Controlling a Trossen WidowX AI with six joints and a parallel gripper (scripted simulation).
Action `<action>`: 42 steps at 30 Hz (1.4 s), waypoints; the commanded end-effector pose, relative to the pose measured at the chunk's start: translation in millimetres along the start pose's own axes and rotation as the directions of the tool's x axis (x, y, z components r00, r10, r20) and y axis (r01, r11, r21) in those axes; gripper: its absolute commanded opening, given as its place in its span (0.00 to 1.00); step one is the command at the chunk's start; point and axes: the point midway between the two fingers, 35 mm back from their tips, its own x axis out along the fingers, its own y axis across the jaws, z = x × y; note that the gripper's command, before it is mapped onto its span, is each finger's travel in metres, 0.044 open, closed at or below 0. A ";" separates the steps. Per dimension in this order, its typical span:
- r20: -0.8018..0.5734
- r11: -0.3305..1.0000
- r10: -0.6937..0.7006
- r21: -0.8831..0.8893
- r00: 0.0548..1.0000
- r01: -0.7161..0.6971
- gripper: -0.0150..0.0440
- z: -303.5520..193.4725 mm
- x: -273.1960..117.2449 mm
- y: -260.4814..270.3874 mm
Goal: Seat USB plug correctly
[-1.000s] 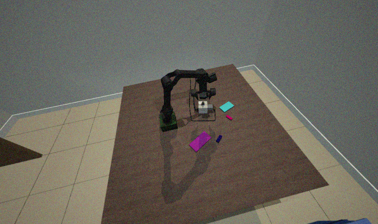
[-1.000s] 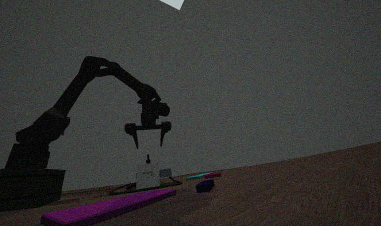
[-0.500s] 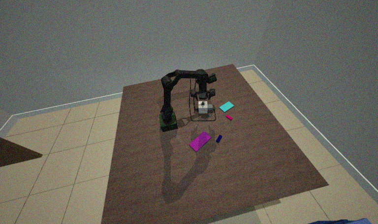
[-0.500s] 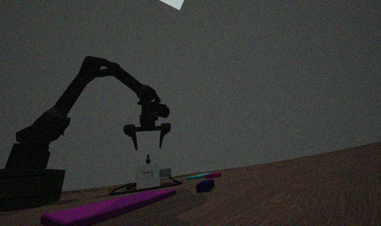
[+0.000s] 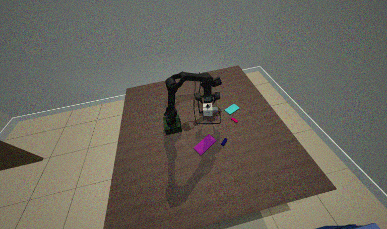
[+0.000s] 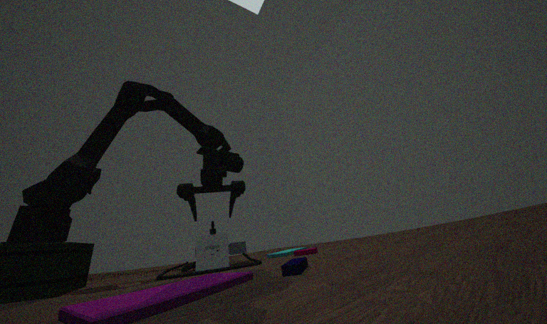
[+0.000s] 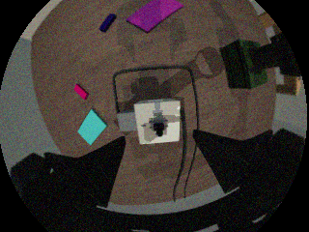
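The white power cube [image 5: 209, 111] [image 6: 211, 250] [image 7: 169, 115] stands on the brown table inside a loop of black cable [image 5: 196, 112] [image 6: 209, 269] [image 7: 193, 110]. The small dark USB plug [image 5: 207, 105] [image 6: 212, 228] [image 7: 156, 127] sticks up from the socket on the cube's top. My gripper [image 5: 207, 98] [image 6: 212, 214] [image 7: 159, 136] points straight down over the cube. It is open wide and empty. Its two fingertips hang to either side of the plug, about level with the plug's top, not touching it.
A cyan card [image 5: 231, 108] [image 6: 284, 251] [image 7: 92, 127] and a small pink block [image 5: 234, 120] [image 6: 306, 251] [image 7: 81, 91] lie right of the cube. A magenta slab [image 5: 204, 144] [image 6: 153, 296] [image 7: 154, 14] and a dark blue block [image 5: 224, 141] [image 6: 294, 266] [image 7: 107, 22] lie nearer the front. The arm's green base [image 5: 172, 124] [image 7: 241, 65] stands left.
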 end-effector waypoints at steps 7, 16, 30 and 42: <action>-0.002 1.000 -0.007 0.003 1.000 0.007 1.00 -0.2 12.0 -1.1; 0.002 1.000 -0.003 0.001 1.000 0.003 0.87 0.3 10.4 -0.7; 0.002 1.000 -0.003 0.001 1.000 0.003 0.25 0.3 10.4 -0.7; 0.002 1.000 -0.003 0.001 1.000 0.003 0.25 0.3 10.4 -0.7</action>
